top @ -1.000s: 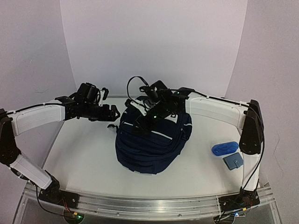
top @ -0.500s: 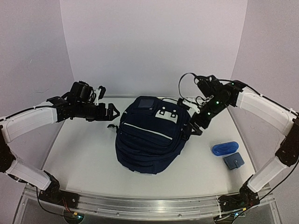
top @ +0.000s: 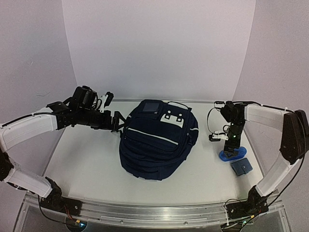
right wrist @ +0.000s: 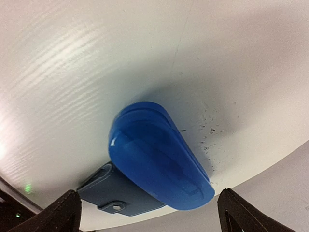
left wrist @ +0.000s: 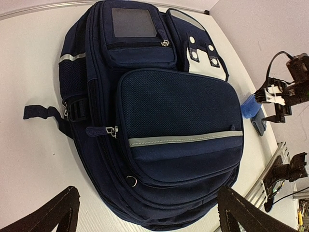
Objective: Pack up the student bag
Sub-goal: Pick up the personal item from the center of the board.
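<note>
Student bag point(top: 157, 140) lies flat mid-table point(top: 87, 164), front pocket up. Left gripper point(top: 117, 122) is spread wide just beside its left edge, gripping nothing. Right gripper point(top: 231, 146) is spread wide over the blue case point(right wrist: 159, 154), apart from the bag.

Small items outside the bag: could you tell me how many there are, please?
2: a blue case under the right gripper, and a grey-blue pouch beside it. The bag may hide others.

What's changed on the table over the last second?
The right gripper swung off the top of the backpack and out to the right. It now hangs open just above the blue case. The left gripper stayed open beside the backpack; backpack, case and small pouch lie where they were.
</note>
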`<state>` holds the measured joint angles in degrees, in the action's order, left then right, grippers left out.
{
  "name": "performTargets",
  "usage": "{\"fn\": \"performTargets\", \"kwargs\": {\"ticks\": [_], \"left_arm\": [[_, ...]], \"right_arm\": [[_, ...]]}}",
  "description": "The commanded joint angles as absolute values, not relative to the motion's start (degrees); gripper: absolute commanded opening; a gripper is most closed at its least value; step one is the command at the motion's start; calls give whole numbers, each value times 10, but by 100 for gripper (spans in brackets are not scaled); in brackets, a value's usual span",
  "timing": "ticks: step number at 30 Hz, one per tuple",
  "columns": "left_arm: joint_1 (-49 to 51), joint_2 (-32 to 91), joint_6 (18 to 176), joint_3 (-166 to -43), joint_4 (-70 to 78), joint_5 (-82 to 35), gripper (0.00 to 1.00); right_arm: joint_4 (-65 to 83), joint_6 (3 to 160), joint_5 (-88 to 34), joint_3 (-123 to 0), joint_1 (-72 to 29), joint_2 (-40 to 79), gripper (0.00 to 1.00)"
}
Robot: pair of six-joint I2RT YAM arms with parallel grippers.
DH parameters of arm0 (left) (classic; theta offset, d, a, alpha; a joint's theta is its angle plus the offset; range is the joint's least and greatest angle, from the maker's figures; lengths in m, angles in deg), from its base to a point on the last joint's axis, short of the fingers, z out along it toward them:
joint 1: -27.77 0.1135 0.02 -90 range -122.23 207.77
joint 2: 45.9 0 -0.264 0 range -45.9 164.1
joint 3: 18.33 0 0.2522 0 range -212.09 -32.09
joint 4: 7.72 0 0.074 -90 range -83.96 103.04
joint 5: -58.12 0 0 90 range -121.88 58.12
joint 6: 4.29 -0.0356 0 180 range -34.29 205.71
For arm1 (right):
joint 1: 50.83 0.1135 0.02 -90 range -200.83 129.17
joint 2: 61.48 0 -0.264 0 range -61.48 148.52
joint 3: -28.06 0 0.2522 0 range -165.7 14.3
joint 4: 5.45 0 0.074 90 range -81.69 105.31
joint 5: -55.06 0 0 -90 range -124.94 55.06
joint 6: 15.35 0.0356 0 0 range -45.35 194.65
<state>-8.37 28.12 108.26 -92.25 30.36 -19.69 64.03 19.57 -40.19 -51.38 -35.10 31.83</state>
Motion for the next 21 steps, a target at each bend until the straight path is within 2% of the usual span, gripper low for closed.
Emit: {"fn": "performTargets", "kwargs": {"ticks": [1, 13, 17, 21], "left_arm": [[-89, 252, 1085, -924, 302, -191, 100], [-92, 252, 1086, -930, 308, -195, 100], [-92, 253, 1086, -934, 312, -197, 100], [-92, 250, 1089, -935, 311, -203, 100]], "right_arm": [[579, 101, -447, -497, -368, 350, 98], [555, 48, -415, -487, -379, 415, 96], [557, 50, -390, -496, -378, 429, 91], [562, 54, -380, -507, -378, 437, 77]]}}
